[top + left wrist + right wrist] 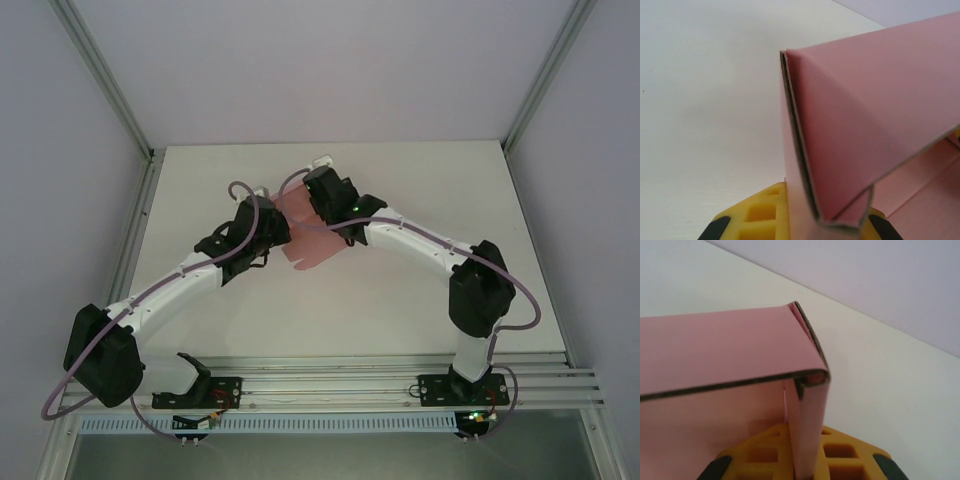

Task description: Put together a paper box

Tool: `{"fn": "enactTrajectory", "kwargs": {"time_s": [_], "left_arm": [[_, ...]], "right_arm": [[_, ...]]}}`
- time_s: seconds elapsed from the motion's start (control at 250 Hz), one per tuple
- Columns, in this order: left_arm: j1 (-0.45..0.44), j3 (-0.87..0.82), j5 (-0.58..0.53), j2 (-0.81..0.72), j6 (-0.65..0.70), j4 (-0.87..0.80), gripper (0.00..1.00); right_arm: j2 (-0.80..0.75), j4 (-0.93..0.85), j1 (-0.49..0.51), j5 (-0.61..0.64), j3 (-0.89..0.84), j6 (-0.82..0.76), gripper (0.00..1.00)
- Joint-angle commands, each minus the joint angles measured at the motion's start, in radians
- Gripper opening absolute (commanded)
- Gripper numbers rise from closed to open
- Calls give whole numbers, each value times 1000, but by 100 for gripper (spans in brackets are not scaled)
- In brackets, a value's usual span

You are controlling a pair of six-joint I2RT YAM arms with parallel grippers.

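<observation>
The paper box (305, 238) is a partly folded pink card, held up over the middle of the white table between both arms. My left gripper (274, 232) is shut on the box's left side. In the left wrist view its yellow fingers (760, 216) pinch a folded double wall of the paper box (875, 125), the left gripper (825, 226) tight on the fold. My right gripper (320, 206) is shut on the far right side. In the right wrist view the right gripper (807, 466) clamps a folded wall of the paper box (720, 350) between yellow fingers (850, 456).
The white table (420, 290) is bounded by aluminium frame posts at the back left (105, 80) and back right (545, 75), with a rail (330, 385) along the near edge carrying the arm bases.
</observation>
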Motion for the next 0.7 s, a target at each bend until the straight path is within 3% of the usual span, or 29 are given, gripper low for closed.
{"fn": "enactTrajectory", "kwargs": {"time_s": [0.0,0.16,0.479,0.583,0.655,0.695], "left_arm": [[-41,79,44,-39,-69,3,0],[-47,113,31,-26,-74,-19,0],[-52,128,12,-40,-79,-37,0],[-51,118,12,-49,-72,-36,0],[-52,103,20,-57,-64,-27,0],[-52,97,19,-59,-64,-27,0]], "right_arm": [[82,34,-64,338,-17,-125,2],[112,184,-71,411,-55,-313,1],[145,273,-88,423,-55,-435,0],[133,206,-86,346,-53,-394,1],[104,16,-84,220,-9,-197,2],[79,16,-84,148,-21,-153,4]]}}
